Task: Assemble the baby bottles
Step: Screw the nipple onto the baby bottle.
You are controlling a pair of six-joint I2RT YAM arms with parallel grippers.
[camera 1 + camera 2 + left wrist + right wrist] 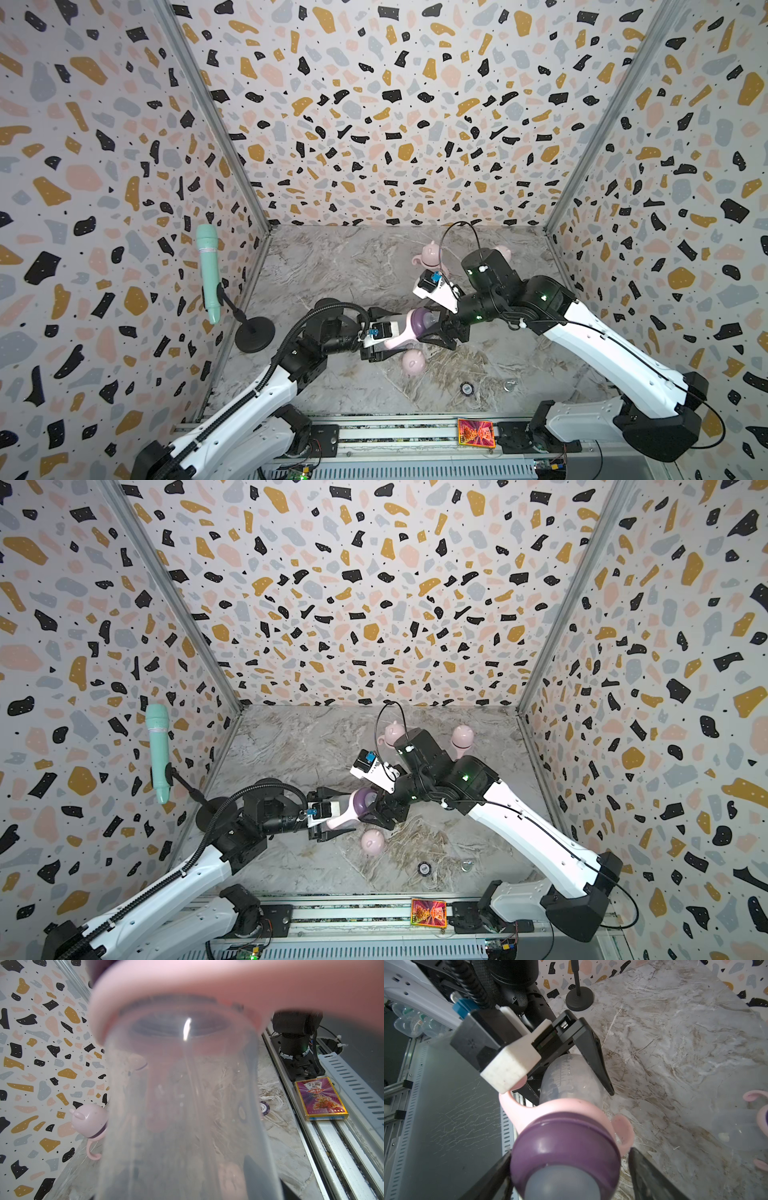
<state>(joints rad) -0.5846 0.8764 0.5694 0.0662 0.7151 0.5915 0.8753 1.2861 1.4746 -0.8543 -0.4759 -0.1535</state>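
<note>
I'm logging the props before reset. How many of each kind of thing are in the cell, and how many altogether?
Baby bottles: 3 (one uncapped, two capped)
Loose pink cap: 1
Mint-green microphone: 1
Poker chip: 1
Card pack: 1
Small metal piece: 1
Total: 8

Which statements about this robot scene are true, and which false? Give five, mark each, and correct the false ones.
1. The left end effector holds a clear bottle by its body. True.
2. That bottle wears its pink dome cap. False: its purple collar is bare; a loose cap lies on the table.
3. The microphone lies flat on the table. False: the microphone is held upright on a black stand.
4. Two capped bottles sit toward the back of the table. True.
5. The right end effector's fingers flank the purple collar. True.
</note>
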